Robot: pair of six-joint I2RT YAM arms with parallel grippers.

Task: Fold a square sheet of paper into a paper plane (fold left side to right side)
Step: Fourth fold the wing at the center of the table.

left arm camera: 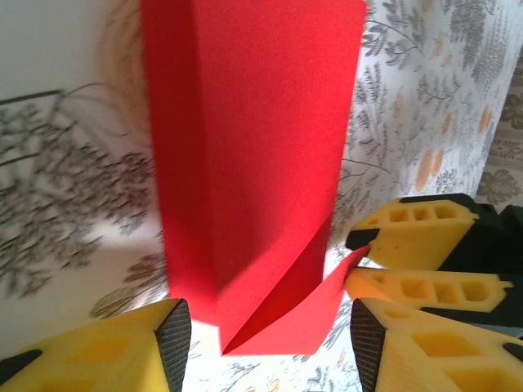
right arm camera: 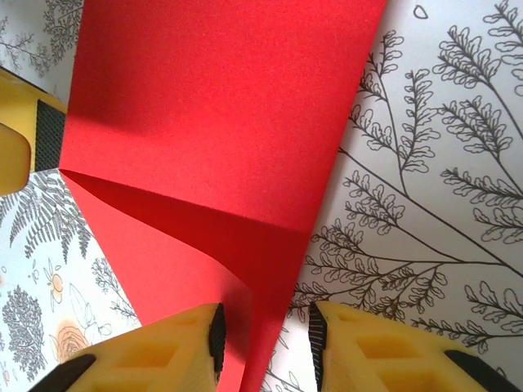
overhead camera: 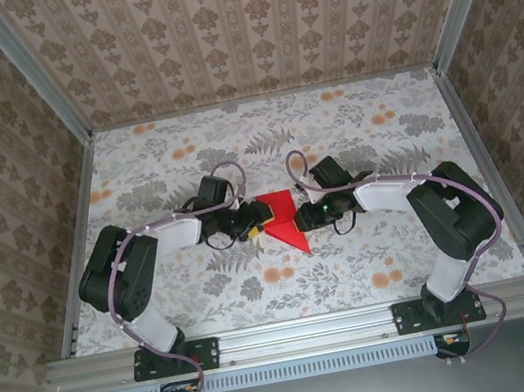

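Though several creases are already set, the square sheet of paper (overhead camera: 284,221) is judged only part-way to a dart: a broad red wedge, point toward the near edge, with one diagonal flap lifted. Narrowing folds are left. It lies mid-surface (overhead camera: 383,134) between both arms, which are bent low and inward. Left end effector (left arm camera: 270,343): wide open, the paper's end between its pads, unclamped. Right end effector (right arm camera: 265,331): narrowly parted, straddling a raised edge, not pinched.

Bright red sheet of paper (overhead camera: 280,217), partly folded with diagonal creases, tapering to a point at its near end, one flap slightly raised; lies mid-table (overhead camera: 383,134).
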